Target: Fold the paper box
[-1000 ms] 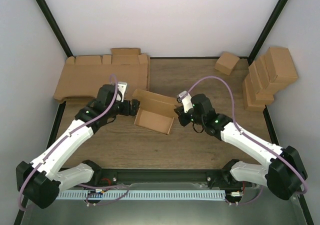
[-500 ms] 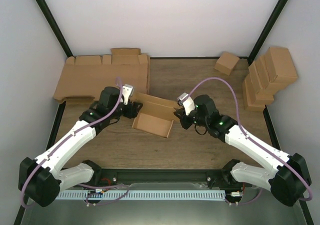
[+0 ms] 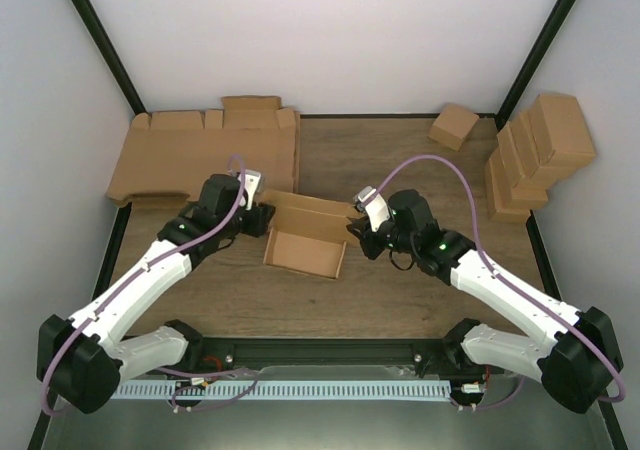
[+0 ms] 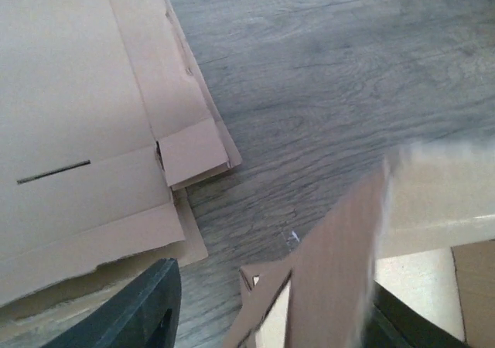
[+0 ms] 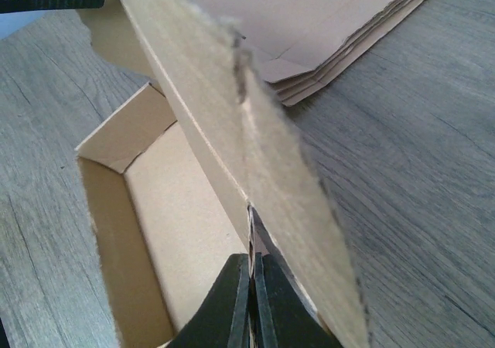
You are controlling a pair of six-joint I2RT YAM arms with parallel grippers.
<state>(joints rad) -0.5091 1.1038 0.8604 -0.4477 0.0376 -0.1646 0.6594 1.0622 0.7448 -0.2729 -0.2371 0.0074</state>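
The paper box (image 3: 305, 240) lies mid-table as a half-formed open tray, its back wall raised. My right gripper (image 3: 356, 232) holds its right end. In the right wrist view that gripper (image 5: 251, 301) is shut on the edge of the box wall (image 5: 232, 124), and the tray's inside (image 5: 178, 240) shows to the left. My left gripper (image 3: 262, 218) is at the box's left end. In the left wrist view a box flap (image 4: 332, 278) stands between its fingers (image 4: 143, 309). The flap rests near the right finger with a wide gap to the left one, so this gripper (image 4: 271, 290) is open.
Large flat cardboard sheets (image 3: 200, 150) lie at the back left, close to my left wrist (image 4: 77, 131). A small cube carton (image 3: 454, 125) sits at the back. Stacked folded boxes (image 3: 535, 155) lean at the right edge. Black frame posts rise at both back corners.
My left gripper has stayed at the box's left end and its jaws have narrowed. The box has shifted slightly and lies flatter. The right gripper's hold is unchanged.
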